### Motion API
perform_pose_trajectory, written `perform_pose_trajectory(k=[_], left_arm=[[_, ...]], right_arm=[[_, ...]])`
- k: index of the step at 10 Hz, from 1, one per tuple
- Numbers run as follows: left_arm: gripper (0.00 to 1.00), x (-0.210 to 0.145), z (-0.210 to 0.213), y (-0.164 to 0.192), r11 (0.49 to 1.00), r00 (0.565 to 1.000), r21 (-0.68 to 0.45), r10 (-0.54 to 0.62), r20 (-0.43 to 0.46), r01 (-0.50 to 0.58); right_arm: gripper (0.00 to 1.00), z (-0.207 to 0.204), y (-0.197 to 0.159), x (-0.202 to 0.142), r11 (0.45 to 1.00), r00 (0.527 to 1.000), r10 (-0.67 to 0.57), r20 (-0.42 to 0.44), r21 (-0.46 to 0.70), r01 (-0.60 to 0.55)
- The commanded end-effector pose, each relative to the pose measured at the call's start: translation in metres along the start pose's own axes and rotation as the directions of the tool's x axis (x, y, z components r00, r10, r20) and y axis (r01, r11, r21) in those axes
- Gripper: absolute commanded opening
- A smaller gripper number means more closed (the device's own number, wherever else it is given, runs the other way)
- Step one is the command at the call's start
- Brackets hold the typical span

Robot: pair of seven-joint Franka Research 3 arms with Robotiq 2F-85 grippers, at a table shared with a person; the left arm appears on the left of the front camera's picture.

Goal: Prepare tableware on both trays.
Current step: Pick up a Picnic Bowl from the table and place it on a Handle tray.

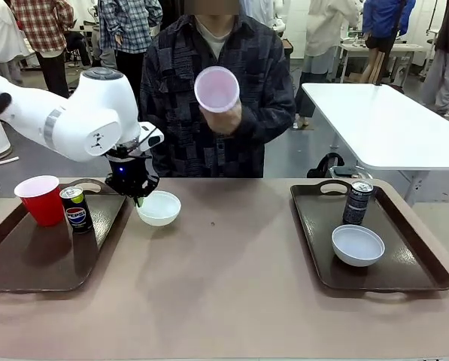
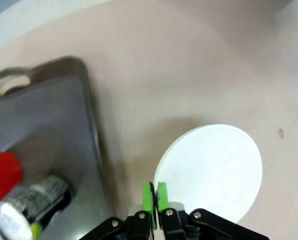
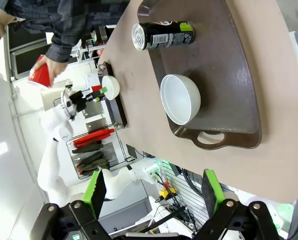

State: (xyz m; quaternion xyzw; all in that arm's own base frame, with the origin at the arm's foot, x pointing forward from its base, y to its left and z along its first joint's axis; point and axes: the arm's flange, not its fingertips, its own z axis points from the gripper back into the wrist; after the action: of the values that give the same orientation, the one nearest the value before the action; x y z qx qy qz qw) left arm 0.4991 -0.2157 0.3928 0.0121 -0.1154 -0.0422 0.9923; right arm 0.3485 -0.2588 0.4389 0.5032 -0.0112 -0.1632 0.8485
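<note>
Left gripper [image 1: 139,198] pinched shut on the near rim of a white bowl [image 1: 159,207], on the table just right of the left tray [image 1: 28,259]. Right gripper [image 3: 153,192] hung wide open and empty off to the side of the right tray [image 3: 228,75], with its own bowl [image 3: 180,99] and can [image 3: 162,35]. Red cup [image 1: 216,90] held up in the person's hand [image 1: 226,116]; another cup [image 1: 42,200] and a Pepsi can [image 1: 77,209] on the left tray.

Left tool [image 1: 138,197] points down with jaws pinched together; right tool [image 3: 153,192] hangs spread wide.

left tray [image 1: 28,263] cut by frame edge, Pepsi can [image 2: 29,207] blurred
</note>
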Motion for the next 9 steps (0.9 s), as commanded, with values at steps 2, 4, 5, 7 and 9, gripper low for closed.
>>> perform_pose_trajectory(k=[2,4,5,7,9], left_arm=[[0.04,-0.049,0.06,0.035,0.997,0.999,-0.055,0.047,0.021,-0.046],[0.04,-0.077,0.079,0.065,0.996,0.999,-0.081,0.039,0.015,-0.037],[0.04,-0.089,0.087,0.08,0.993,0.999,-0.112,0.032,0.024,-0.029],[0.04,-0.107,0.101,0.112,0.992,0.997,-0.122,0.043,0.062,-0.036],[0.04,-0.104,0.105,0.141,0.992,0.996,-0.108,0.068,0.053,-0.061]], right_arm=[[1.0,-0.001,-0.001,-0.002,1.0,1.0,0.0,0.001,0.004,0.0],[1.0,-0.001,-0.001,-0.002,1.0,1.0,0.0,0.001,0.004,0.0],[1.0,-0.001,-0.001,-0.002,1.0,1.0,0.0,0.001,0.004,0.0],[1.0,-0.001,-0.001,-0.002,1.0,1.0,0.0,0.001,0.004,0.0],[1.0,-0.001,-0.001,-0.002,1.0,1.0,0.0,0.001,0.004,0.0]])
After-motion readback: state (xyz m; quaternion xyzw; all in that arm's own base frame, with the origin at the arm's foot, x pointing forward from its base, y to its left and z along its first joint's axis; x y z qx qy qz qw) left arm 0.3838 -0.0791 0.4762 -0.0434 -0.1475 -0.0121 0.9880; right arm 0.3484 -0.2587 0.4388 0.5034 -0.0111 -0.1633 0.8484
